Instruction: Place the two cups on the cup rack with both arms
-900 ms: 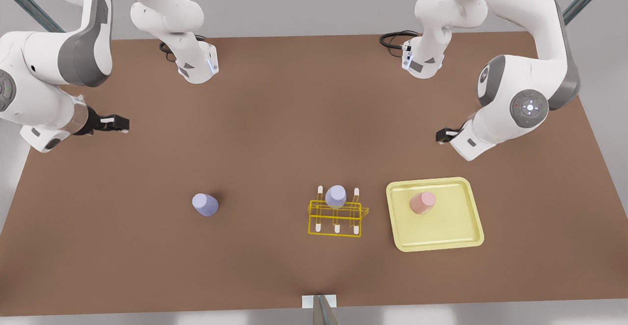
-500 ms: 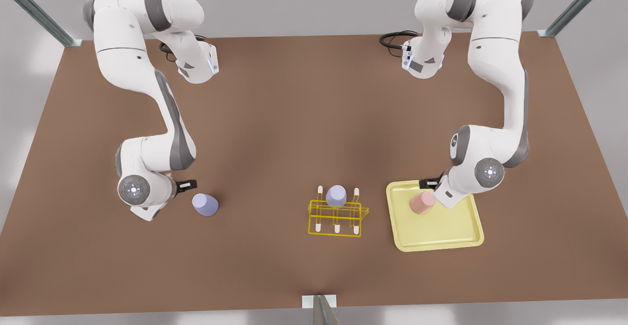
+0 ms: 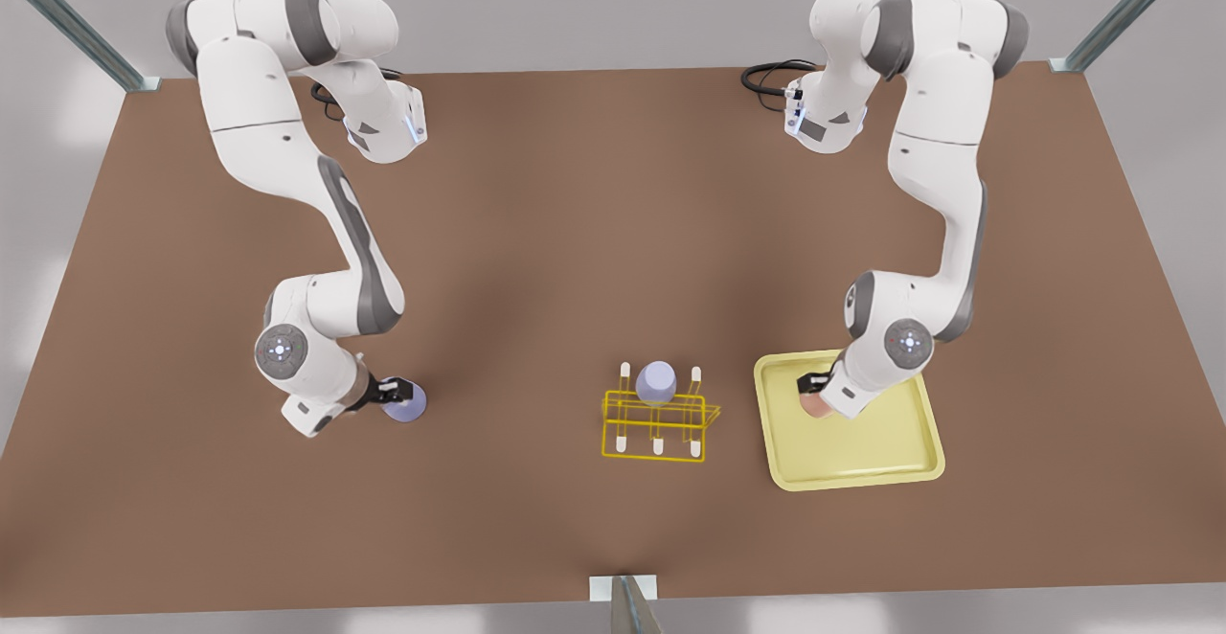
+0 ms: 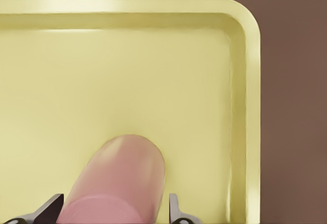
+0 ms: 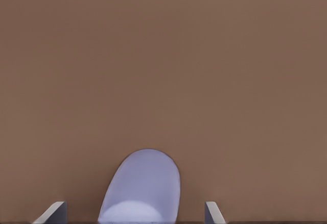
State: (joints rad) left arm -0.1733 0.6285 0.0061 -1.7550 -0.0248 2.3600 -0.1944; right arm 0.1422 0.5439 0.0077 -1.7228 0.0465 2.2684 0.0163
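While the pink cup stands on the pale-yellow tray at the front view's right, the left gripper straddles it, one dark fingertip on each side with a sliver of gap to the wall, so it is open and holds nothing. The lavender cup on the bare table at the front view's left sits between the fingers of the right gripper, which are spread well wider than the cup and also grip nothing. The cup rack stands between the two, just beside the tray, with a second lavender cup already over a back peg.

The risks, as I judge them: both cups are smooth, rounded, handleless tumblers, so an off-centre squeeze could squirt one out or tip it. The pink one could skate on the glossy tray. The rack is thin yellow wire with slim white-tipped pegs, probably light, so a cup brought down off-axis may shove it or knock the seated cup. Both arms converging there could also crowd each other.
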